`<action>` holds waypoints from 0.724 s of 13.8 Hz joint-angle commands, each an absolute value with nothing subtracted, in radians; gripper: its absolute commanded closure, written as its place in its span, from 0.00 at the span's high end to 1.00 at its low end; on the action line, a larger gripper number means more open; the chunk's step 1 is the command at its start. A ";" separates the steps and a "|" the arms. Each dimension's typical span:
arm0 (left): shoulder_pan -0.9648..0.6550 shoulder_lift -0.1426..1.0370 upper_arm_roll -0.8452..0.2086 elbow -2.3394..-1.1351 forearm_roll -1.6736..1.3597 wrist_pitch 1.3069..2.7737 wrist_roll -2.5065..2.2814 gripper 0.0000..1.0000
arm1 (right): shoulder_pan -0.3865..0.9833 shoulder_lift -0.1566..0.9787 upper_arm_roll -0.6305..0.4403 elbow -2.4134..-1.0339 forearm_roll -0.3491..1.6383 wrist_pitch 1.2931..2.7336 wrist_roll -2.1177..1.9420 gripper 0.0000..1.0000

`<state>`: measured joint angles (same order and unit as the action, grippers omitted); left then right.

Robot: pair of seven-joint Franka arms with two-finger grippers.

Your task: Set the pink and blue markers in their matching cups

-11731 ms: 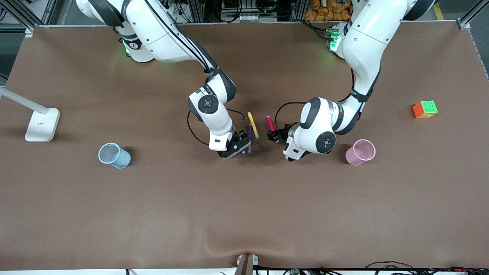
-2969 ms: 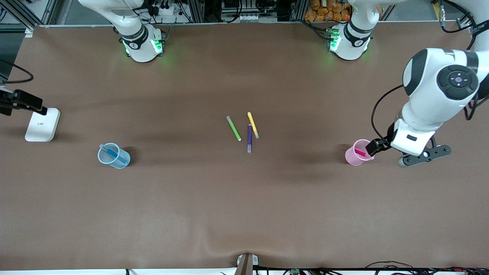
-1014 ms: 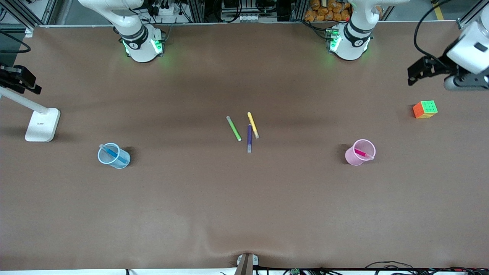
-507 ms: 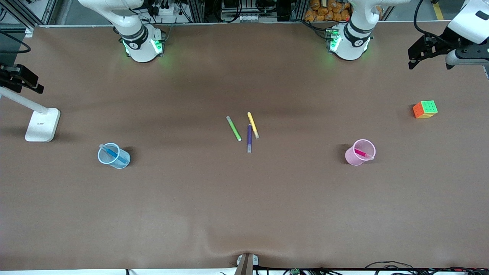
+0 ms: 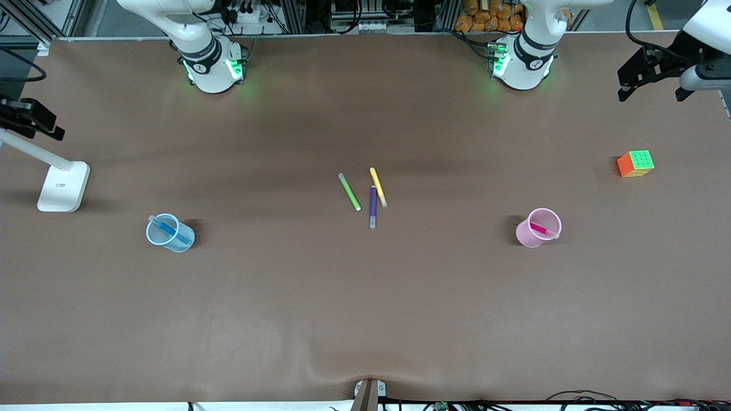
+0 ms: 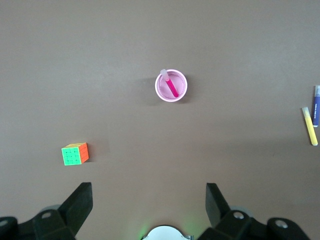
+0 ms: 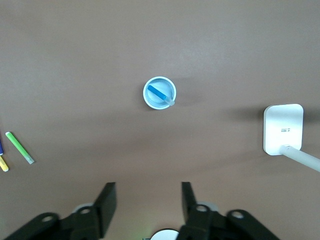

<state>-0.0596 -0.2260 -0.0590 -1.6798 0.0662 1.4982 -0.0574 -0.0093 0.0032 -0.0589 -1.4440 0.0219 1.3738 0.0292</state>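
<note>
Front view: pink marker (image 5: 540, 230) leaning inside the pink cup (image 5: 530, 236), paler cap poking over the rim; blue marker (image 5: 167, 228) slanted inside the blue cup (image 5: 175, 240). Task judged finished, nothing left to carry.

Taking the purple marker (image 5: 373, 206) as landmark: pink cup well off toward the left arm's end, blue cup well off toward the right arm's end. Green marker (image 5: 349, 192) and yellow marker (image 5: 378, 186) just beside the landmark, slightly farther from the camera.

Left gripper (image 5: 654, 80) raised over the table corner at the left arm's end, fingers spread wide, empty. Right gripper (image 5: 31, 117) at the table edge at the right arm's end, above the white lamp base (image 5: 63, 186); in the right wrist view, fingers (image 7: 106, 202) parted moderately, empty.

Risks, as judgement: both markers taller than their cups and leaning on the rims, so light cups likely to tip if bumped or swept by an arm or trailing cable. Right gripper close to the lamp arm, so possible contact there. Rubik's cube (image 5: 635, 163) near the left arm's return path.
</note>
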 commanded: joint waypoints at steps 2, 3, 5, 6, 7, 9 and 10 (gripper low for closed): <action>-0.049 -0.195 -0.048 -1.628 0.051 1.456 -0.035 1.00 | -0.009 -0.017 -0.054 -1.462 0.032 1.376 0.046 0.00; -0.049 -0.195 -0.048 -1.628 0.051 1.454 -0.035 1.00 | -0.009 -0.017 -0.055 -1.460 0.032 1.376 0.046 0.00; -0.037 -0.193 -0.041 -1.628 0.051 1.437 -0.034 1.00 | -0.009 -0.017 -0.055 -1.460 0.032 1.373 0.032 0.76; -0.034 -0.193 -0.038 -1.628 0.051 1.436 -0.031 1.00 | -0.009 -0.017 -0.055 -1.462 0.032 1.373 0.032 1.00; -0.034 -0.193 -0.038 -1.629 0.051 1.433 -0.029 1.00 | -0.009 -0.017 -0.054 -1.460 0.032 1.373 0.032 1.00; -0.034 -0.193 -0.038 -1.628 0.051 1.428 -0.022 1.00 | -0.008 -0.017 -0.054 -1.460 0.032 1.374 0.032 0.81; -0.029 -0.193 -0.037 -1.628 0.051 1.421 -0.017 1.00 | -0.005 -0.018 -0.052 -1.460 0.032 1.374 0.032 0.13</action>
